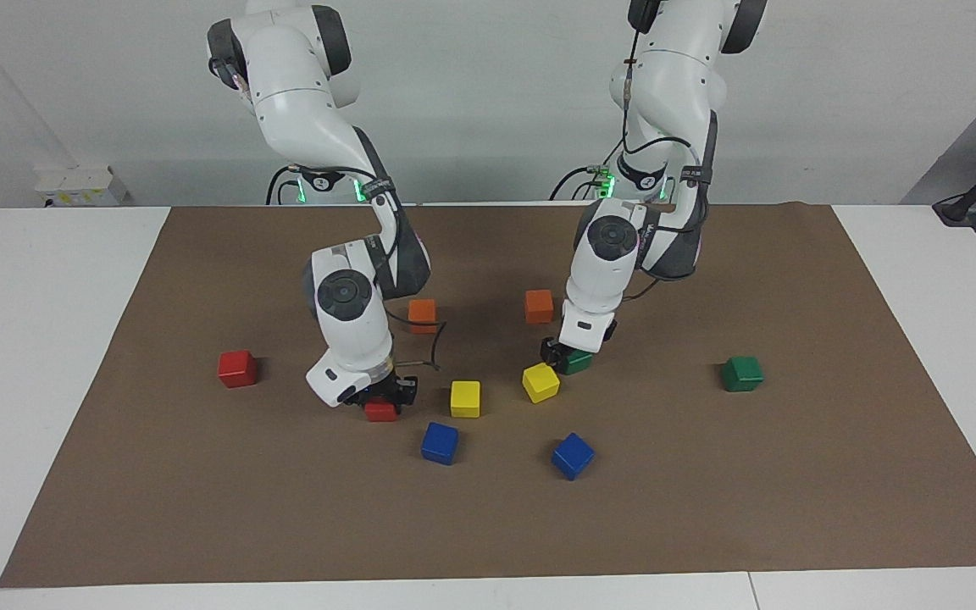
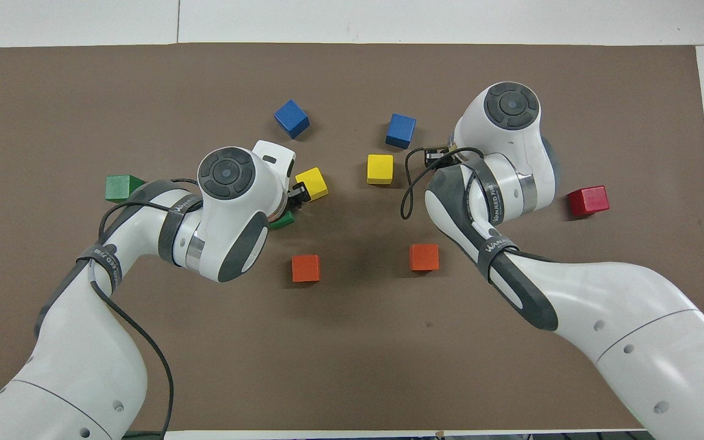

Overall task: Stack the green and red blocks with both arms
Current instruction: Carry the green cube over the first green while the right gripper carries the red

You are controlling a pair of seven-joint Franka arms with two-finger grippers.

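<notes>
facing: right end effector (image 1: 382, 396) clamps red block (image 1: 381, 412) | left end effector (image 1: 562, 354) on green block (image 1: 576, 362), grip unclear | overhead: red block hidden

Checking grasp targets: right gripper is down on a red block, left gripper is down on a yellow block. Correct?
Half right. In the facing view the right gripper is down on a red block, but the left gripper is on a green block; the yellow block sits beside it, untouched.
</notes>
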